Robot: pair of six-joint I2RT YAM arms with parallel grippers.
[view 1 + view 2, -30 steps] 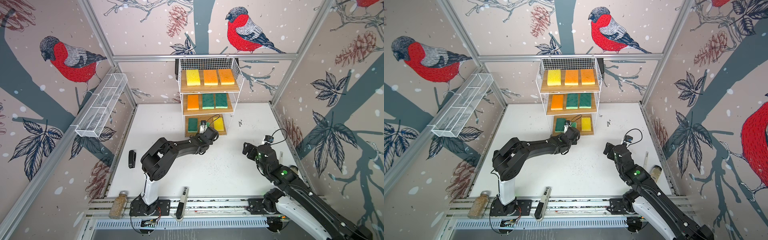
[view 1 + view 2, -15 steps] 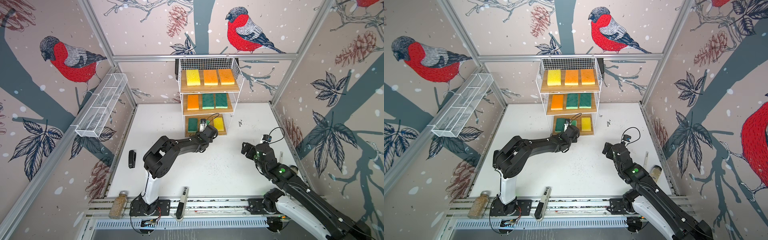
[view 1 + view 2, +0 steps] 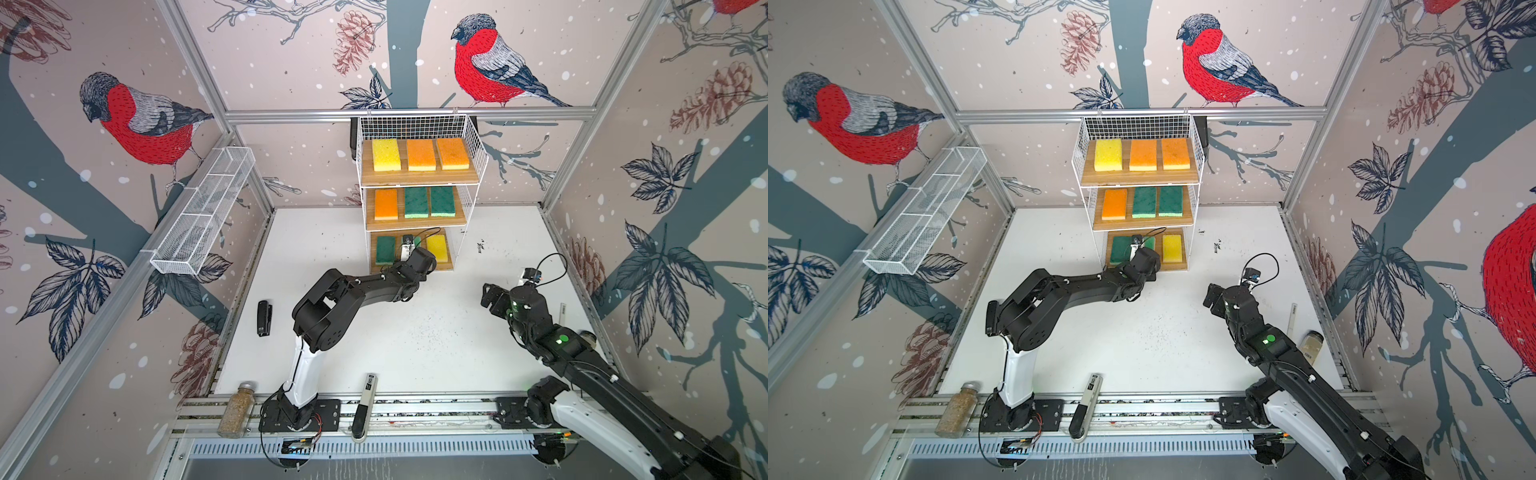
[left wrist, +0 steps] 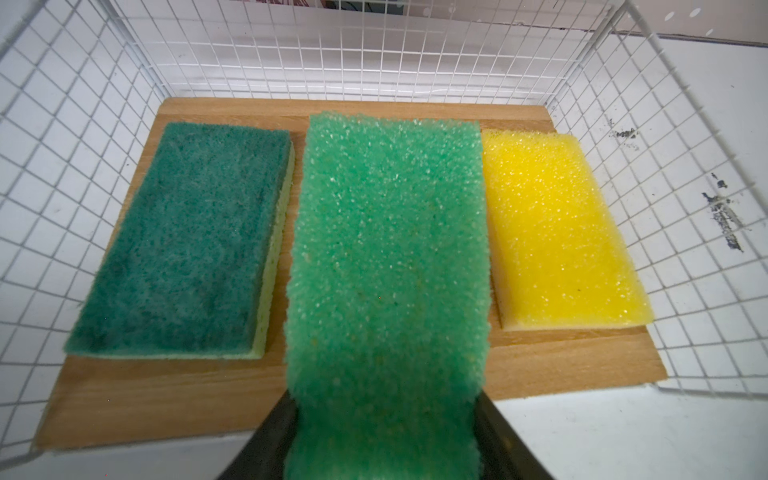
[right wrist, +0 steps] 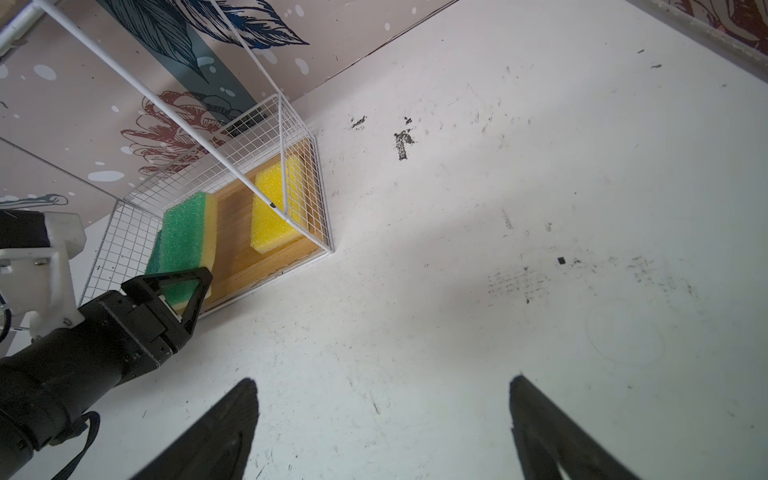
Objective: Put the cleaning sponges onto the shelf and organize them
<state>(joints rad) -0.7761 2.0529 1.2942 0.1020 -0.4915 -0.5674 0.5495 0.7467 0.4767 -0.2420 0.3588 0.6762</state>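
Left end effector [image 4: 386, 419] grips light green sponge [image 4: 386, 249] by near end, poised over gap between dark green sponge [image 4: 183, 241] and yellow sponge [image 4: 557, 232], shelf [image 4: 166, 399] bottom board: apparently last free slot. Right end effector [image 5: 382, 415] wide, empty.

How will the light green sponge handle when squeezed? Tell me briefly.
Probably squashy: the light green sponge is coarse open foam. Likely light: it juts straight from the left tool without sagging. Rough faces should resist slipping.

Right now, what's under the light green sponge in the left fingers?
The shelf's bottom board, between a dark green sponge and a yellow sponge. The strip directly beneath the light green sponge looks bare.
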